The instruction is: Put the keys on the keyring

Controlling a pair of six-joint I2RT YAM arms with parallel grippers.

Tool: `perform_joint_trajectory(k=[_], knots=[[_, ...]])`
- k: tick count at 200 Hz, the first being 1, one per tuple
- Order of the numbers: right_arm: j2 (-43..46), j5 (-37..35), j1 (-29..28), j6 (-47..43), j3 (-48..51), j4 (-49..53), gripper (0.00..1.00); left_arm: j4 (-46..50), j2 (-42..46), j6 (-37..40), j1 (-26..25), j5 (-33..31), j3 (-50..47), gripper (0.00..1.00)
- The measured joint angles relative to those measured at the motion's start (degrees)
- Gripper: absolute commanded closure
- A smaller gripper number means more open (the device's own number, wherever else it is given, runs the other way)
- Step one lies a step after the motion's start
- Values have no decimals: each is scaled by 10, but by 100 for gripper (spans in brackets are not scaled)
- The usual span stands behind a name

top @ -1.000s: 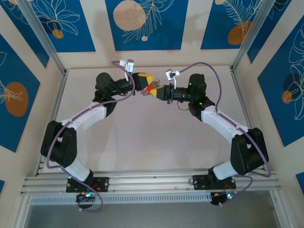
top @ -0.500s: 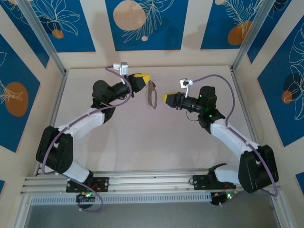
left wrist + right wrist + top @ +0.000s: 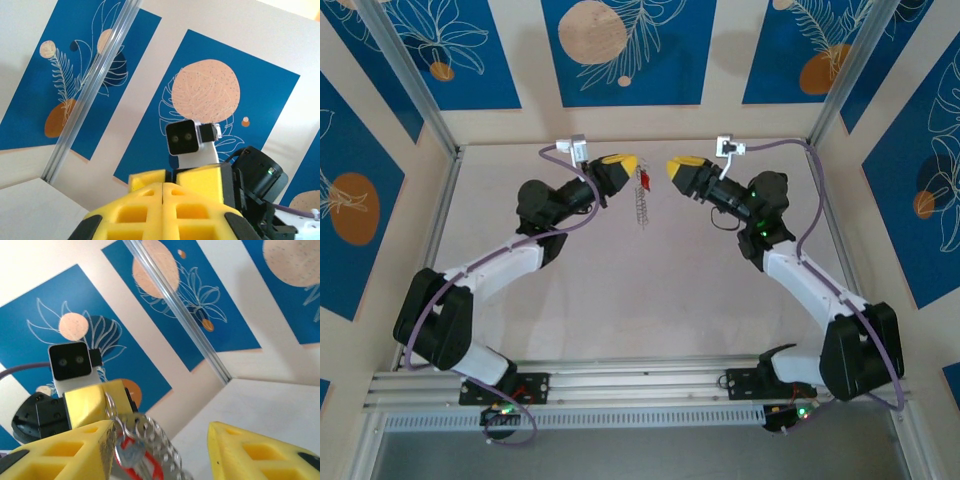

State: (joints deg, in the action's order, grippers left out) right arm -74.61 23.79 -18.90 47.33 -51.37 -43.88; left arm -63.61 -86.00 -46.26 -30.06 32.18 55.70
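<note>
Top external view: my left end effector (image 3: 628, 163) grips the thin grey-silver oval metal keyring (image 3: 642, 202) aloft, with the tiny red-headed silver key (image 3: 643, 178) seemingly threaded on it. My right end effector (image 3: 673, 167) stands wide and empty nearby, so I judge the task nearly complete.

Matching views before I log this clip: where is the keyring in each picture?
Top external: keyring hangs upper centre from the left gripper.
Right wrist: keyring bottom centre-left, hanging off the left gripper.
Left wrist: left gripper shut at bottom edge.
Shared landmark: the yellow left gripper.
</note>
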Motion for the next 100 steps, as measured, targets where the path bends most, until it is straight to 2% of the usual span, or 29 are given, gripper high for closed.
perform_joint_trajectory(k=[44, 100], knots=[[-63, 25, -11, 48, -12, -88, 48, -6, -1, -2, -2, -12, 0, 100], [-78, 40, -38, 65, -20, -136, 48, -10, -6, -4, -3, -14, -1, 100]])
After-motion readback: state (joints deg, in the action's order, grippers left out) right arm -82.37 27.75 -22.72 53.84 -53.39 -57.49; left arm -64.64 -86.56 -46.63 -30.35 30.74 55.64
